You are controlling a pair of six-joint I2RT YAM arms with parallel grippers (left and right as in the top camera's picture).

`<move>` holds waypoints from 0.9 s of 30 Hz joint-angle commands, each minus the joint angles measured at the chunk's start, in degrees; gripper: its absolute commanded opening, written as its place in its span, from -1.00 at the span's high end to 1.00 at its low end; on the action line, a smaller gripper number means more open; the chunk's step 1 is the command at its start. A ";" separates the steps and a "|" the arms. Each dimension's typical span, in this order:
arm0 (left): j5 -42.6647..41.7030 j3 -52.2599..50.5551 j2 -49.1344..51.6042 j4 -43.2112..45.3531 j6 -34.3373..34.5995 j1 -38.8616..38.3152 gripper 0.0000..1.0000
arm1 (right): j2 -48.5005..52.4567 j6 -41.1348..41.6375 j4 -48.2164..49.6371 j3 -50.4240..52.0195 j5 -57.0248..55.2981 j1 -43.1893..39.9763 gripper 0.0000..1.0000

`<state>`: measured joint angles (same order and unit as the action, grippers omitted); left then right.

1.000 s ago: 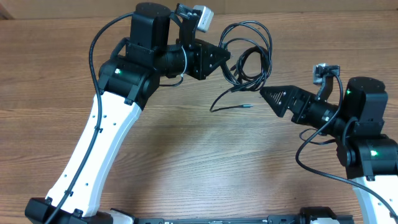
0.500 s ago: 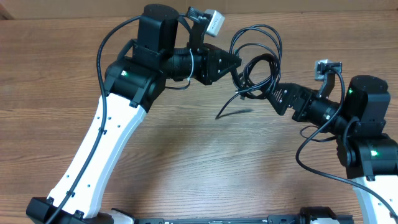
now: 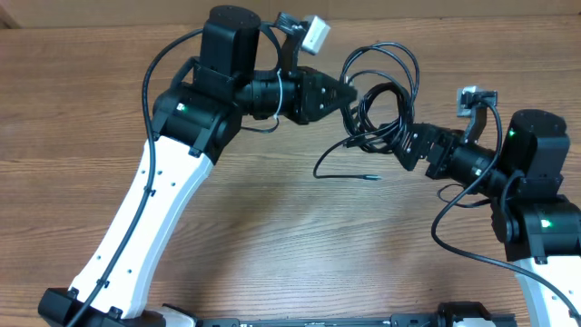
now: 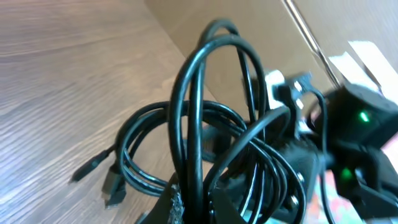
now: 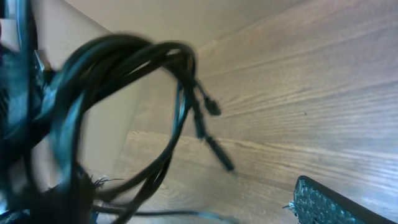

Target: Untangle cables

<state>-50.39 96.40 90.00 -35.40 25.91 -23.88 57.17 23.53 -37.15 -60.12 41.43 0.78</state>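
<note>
Left pincer (image 3: 349, 94): clamped on the cables (image 3: 386, 86); in the left wrist view the cords rise straight out from between its jaws (image 4: 189, 208); it points toward the right pincer (image 3: 399, 145), with the tangle filling the space between the two.

Right pincer: jaws spread apart; in the right wrist view one textured finger pad (image 5: 320, 202) sits at the lower right, well apart from the cords, which cross near the opposite finger; from overhead its tip reaches into the lower edge of the tangle.

Cables: a knot of thin black loops; the tallest loops (image 4: 199, 124) arch up and away from the left pincer's jaws; lower coils fan out to one side of it; seen from the right pincer, the bundle (image 5: 118, 53) hangs blurred, above and to the side of the gap.

Loose end (image 3: 368, 177): a single strand trails out from under the tangle, below both pincers, its tip hanging above the table (image 3: 272, 236).

Plug tips (image 4: 93, 165): small dark ends just beside the lower coils, off to the side of the left pincer; whether they touch the wood, I cannot tell.
</note>
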 commanded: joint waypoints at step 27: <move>-13.44 1.92 -1.60 -6.43 -33.90 4.31 0.91 | -0.31 -4.72 12.02 -1.25 -4.42 -0.17 -1.00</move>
<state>-56.18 96.55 89.95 -42.06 -0.12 -18.76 57.17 19.44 -25.36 -60.10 39.75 0.78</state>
